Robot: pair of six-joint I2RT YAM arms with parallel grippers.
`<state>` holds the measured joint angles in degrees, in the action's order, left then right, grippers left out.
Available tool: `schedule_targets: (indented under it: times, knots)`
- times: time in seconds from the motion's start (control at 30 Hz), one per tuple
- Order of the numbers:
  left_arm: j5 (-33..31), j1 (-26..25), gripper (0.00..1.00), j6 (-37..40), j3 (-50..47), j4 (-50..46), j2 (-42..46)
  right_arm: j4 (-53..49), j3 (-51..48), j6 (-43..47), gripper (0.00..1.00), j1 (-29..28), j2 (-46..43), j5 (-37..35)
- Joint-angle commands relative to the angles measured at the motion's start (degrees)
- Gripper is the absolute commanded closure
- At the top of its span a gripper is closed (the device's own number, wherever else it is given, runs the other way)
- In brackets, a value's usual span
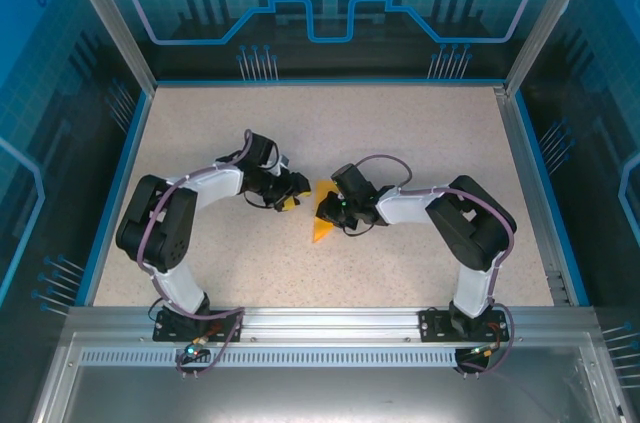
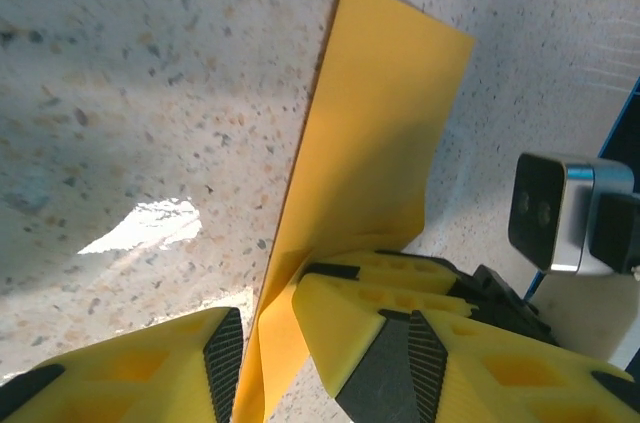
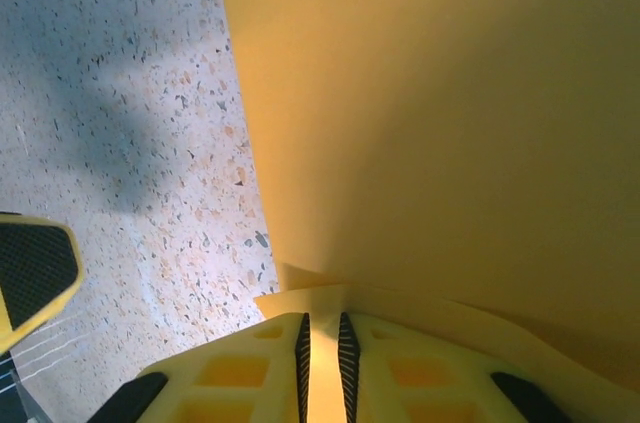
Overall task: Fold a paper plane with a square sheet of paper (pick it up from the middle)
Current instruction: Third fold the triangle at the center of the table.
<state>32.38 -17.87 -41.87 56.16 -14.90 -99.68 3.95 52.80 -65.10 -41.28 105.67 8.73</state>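
Observation:
The square sheet of paper (image 1: 321, 228) is orange-yellow and folded, and it lies on the table under my right gripper. In the left wrist view the paper (image 2: 380, 123) lies along the table as a folded strip. My left gripper (image 2: 265, 343) is above the table to the left of the paper, and it is part open. My right gripper (image 3: 322, 328) has its pads almost together on a fold of the paper (image 3: 430, 113), pinching it. From above, the left gripper (image 1: 293, 195) and right gripper (image 1: 333, 205) face each other at the sheet.
The speckled table (image 1: 330, 133) lies inside a blue-walled enclosure with a metal rail (image 1: 320, 321) at the near edge. The right wrist's camera (image 2: 555, 213) sits close beside the left fingers. One left finger pad (image 3: 35, 273) shows at the edge of the right wrist view.

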Motion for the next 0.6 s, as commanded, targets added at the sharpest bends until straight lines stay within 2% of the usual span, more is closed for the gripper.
schedule_targets:
  times: [0.0,0.27,0.37,0.57]
  knots:
    - [2.6,-0.8,0.5,0.7,-1.7,0.5,2.1,-4.3,-1.7,1.1,0.8,1.1,-0.4,-0.3]
    - [4.5,-2.8,0.6,0.2,-2.4,1.6,1.9,-5.8,-1.8,1.2,0.94,1.3,-0.2,-0.3]
    - [4.7,-3.5,0.69,0.2,-2.4,1.7,1.1,-6.1,-1.8,1.1,0.98,1.2,0.0,-0.1]
    - [4.0,-4.4,0.84,0.3,-2.3,1.3,-1.2,-6.6,-1.5,1.0,0.99,1.4,0.3,0.0]
